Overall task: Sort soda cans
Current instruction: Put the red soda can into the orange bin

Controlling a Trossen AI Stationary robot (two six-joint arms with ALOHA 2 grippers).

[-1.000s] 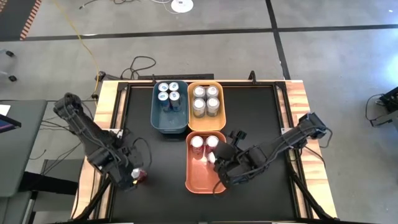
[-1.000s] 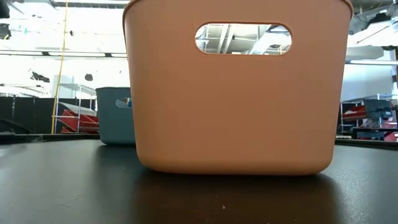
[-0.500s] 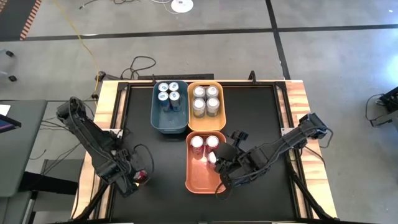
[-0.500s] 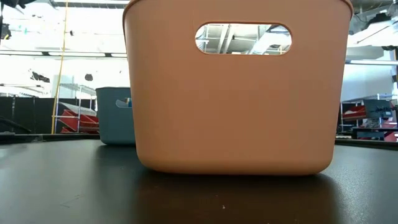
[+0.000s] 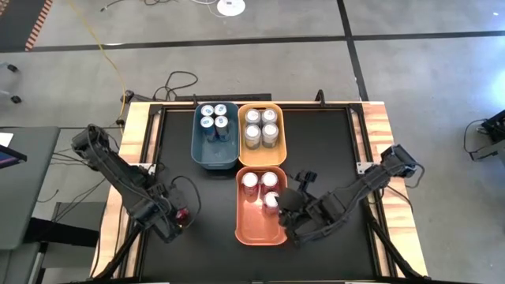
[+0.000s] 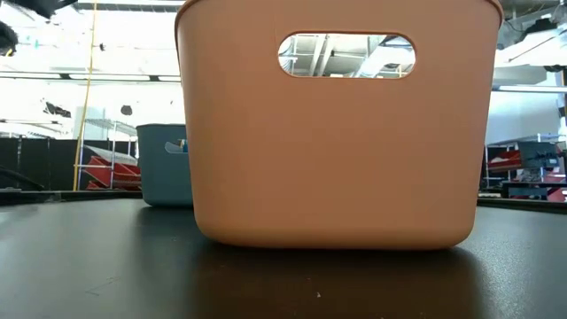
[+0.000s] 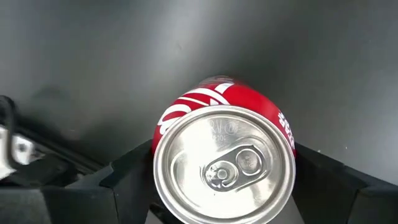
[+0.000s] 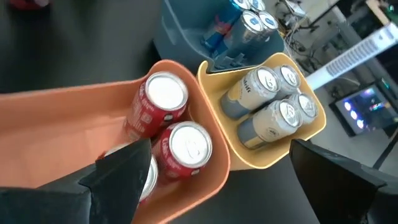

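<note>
Sorted so far, high view:
- Teal bin, upper centre: four dark blue cans.
- Yellow bin, just right of the teal one: four silver cans.
- Orange bin, below the yellow one: three red cans at its upper end; lower half bare.

Outstanding: one red can, upright on the mat at lower left of the high view, well apart from the bins. By my reading it is the last piece, so the sort looks nearly complete.

Grippers:
- Left gripper: over that can, a finger on either side. Whether the fingers press it cannot be told.
- Right gripper: fingers spread, holding nothing, at the right rim of the orange bin.

Surface: black mat on a wood-edged table.

Room: grey concrete floor with dark seams, a yellow cable and loose black cables at upper left. The low view shows the orange bin's wall, with the teal bin, shelving and bright windows behind.
</note>
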